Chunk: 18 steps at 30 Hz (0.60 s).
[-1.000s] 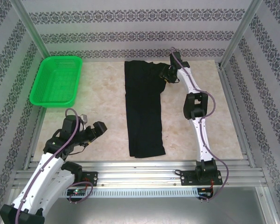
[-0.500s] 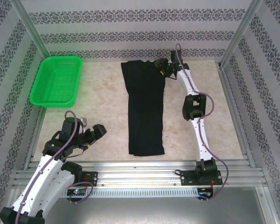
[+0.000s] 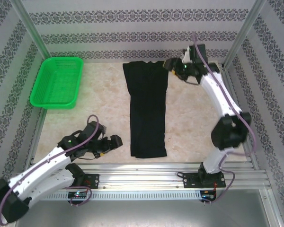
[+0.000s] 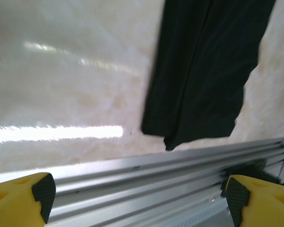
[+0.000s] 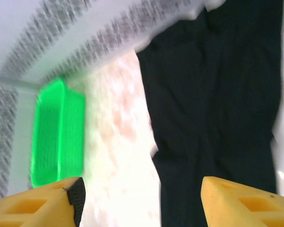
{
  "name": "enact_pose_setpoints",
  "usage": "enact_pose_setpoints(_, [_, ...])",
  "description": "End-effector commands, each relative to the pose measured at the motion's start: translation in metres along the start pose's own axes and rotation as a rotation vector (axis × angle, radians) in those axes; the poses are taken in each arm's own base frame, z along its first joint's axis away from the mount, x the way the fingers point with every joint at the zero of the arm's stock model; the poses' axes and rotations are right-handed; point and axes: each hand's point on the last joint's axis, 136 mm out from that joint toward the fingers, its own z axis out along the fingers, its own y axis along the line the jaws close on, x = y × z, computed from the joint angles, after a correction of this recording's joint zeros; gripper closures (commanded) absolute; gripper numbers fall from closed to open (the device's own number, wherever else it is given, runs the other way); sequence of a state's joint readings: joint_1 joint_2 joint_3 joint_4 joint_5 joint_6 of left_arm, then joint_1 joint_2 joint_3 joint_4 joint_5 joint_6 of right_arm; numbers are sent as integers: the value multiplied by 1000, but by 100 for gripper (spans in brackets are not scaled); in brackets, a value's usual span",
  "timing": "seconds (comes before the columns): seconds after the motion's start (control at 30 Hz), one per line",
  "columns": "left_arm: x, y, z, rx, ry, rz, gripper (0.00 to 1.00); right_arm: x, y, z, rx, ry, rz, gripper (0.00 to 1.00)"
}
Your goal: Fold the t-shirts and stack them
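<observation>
We see the left gripper (image 3: 112,142) with its jaws spread wide and nothing between them. In the left wrist view its two yellow fingertips (image 4: 23,198) sit far apart at the bottom corners. It hangs low at about 7 o'clock on the table (image 3: 99,109), just beside the near left corner of the t-shirt (image 3: 146,113) but apart from it. The left arm lies folded low along the aluminium rail (image 3: 142,169) and points toward 3 o'clock.

The right gripper (image 3: 171,64) is also wide apart and empty, with its yellow fingers (image 5: 241,203) at either side of the right wrist view. It sits at about 1 o'clock, next to the far right corner of the t-shirt. We cannot tell whether it touches the cloth. The right arm rises from its base, bends at the elbow near 4 o'clock and reaches back, its wrist turned toward 9 o'clock.

The black t-shirt lies flat in the middle of the table as a long narrow strip running from 12 to 6 o'clock. Its near edge (image 4: 194,132) is close to the rail. A green basket (image 3: 57,85) stands at 10 o'clock, well apart from the shirt.
</observation>
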State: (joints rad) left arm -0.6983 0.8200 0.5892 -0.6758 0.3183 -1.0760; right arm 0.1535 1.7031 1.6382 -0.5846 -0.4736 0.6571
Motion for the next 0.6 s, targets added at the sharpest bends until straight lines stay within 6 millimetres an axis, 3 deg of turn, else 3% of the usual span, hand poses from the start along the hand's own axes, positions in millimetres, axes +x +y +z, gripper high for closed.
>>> enact_pose_setpoints(0.0, [4,-17,13,-3,-21,-13,11,115,-75,-5,142,256,89,35])
enact_pose_setpoints(0.13, [19,-33,41,32,26,-10,16,211,-111,-40,211,402,136,38])
enact_pose_setpoints(0.3, [27,-43,69,13,65,15,24,298,-137,-59,218,495,207,41])
enact_pose_setpoints(0.43, [23,-29,82,-51,42,4,34,333,-148,-54,195,501,232,41])
enact_pose_setpoints(0.57, [12,-22,90,-51,-17,-15,39,351,-156,-45,198,520,217,41])
